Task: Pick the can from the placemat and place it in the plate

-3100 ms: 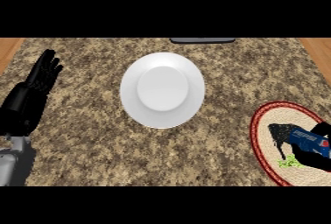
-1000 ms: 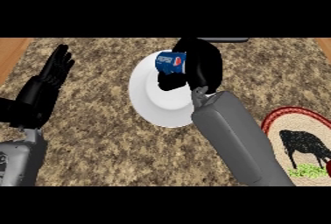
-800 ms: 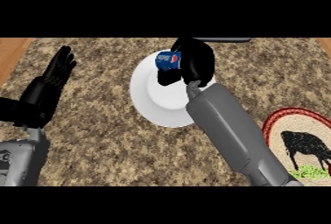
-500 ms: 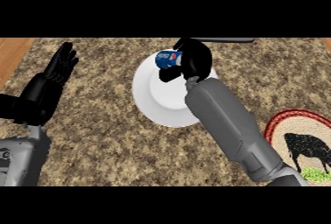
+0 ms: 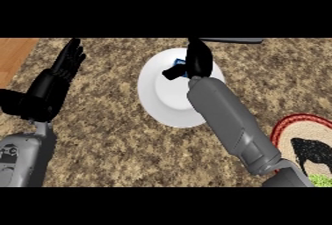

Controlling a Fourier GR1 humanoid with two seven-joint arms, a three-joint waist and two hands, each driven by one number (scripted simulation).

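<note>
The white plate (image 5: 163, 99) lies on the speckled counter in the upper middle of the head view. My right hand (image 5: 198, 61) hovers over the plate's far side, fingers and thumb curled round the blue can (image 5: 181, 71). Only a small blue patch of the can shows beside the thumb; the hand hides the rest. The grey right forearm crosses the plate's right half. The round placemat (image 5: 283, 130), red-rimmed with a black animal figure, lies at the lower right with nothing on it. My left hand (image 5: 53, 84) rests open at the left, fingers up.
A dark flat object (image 5: 235, 40) lies at the counter's far edge, just behind the plate. A strip of wood surface (image 5: 16, 55) shows at the upper left. Bare speckled counter spreads between the plate and the left hand.
My right hand took the can off the placemat and carried it over the plate. In the last second it turned and lowered toward the plate's far side, hiding most of the can. The left hand barely shifted.
</note>
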